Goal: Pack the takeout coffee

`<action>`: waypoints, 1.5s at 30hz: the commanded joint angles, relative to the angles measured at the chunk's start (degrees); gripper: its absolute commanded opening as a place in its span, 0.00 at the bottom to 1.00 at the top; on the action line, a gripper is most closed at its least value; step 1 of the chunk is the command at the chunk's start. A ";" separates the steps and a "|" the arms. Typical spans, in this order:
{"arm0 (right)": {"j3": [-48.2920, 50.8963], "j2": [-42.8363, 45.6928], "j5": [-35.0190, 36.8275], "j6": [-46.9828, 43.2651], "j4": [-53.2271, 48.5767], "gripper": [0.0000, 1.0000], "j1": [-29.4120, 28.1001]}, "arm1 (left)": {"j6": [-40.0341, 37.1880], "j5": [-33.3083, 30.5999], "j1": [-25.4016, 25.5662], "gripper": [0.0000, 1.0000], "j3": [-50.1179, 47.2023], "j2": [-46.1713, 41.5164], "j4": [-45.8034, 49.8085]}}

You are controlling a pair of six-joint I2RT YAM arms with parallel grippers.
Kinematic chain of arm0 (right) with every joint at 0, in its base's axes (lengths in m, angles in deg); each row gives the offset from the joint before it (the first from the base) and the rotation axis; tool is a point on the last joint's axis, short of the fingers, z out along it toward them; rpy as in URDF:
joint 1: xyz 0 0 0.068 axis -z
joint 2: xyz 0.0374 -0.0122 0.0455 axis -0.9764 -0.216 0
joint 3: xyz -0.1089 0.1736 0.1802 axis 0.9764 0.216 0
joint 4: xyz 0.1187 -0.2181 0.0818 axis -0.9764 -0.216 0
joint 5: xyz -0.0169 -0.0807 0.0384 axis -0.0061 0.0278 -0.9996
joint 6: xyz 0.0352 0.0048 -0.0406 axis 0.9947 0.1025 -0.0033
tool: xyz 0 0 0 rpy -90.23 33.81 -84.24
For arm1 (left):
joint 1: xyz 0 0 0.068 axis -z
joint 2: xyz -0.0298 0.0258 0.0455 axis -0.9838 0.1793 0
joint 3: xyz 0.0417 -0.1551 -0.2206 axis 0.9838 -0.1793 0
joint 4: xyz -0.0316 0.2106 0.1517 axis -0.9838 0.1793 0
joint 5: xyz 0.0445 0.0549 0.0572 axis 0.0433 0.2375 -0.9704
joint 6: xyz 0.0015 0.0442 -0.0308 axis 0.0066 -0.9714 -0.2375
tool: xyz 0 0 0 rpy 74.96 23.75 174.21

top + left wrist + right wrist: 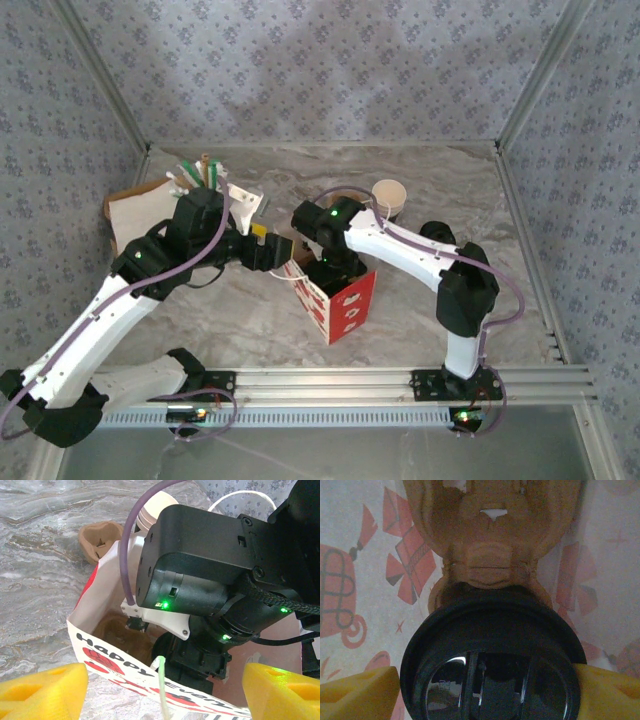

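Marble table (300, 170) bears the red paper bag (350, 300); inside, my right gripper (487, 690) flanks the lidded black cup (492, 630) at six o'clock, grip unclear, left gripper (160, 685) spread wide; seemingly only withdrawal remains.

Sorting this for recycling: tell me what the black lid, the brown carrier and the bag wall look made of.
Black lid: likely plastic, glossy, with sharp highlights. Brown carrier: looks like moulded pulp, matte and softly ribbed. Bag wall: seemingly thin paper, red print showing through.
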 commanded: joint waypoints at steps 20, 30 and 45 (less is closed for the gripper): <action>-1.46 -0.62 1.35 0.60 -3.44 0.93 -1.06 | 0.33 -0.60 0.35 0.81 -0.63 -1.04 -1.66; -2.77 0.15 2.01 0.78 -4.40 0.94 -1.25 | 0.52 -0.62 0.36 0.81 -0.96 -1.04 -1.86; -4.43 0.86 3.08 1.13 -5.75 0.94 -1.83 | 0.71 -0.73 0.36 0.81 -0.99 -1.31 -1.93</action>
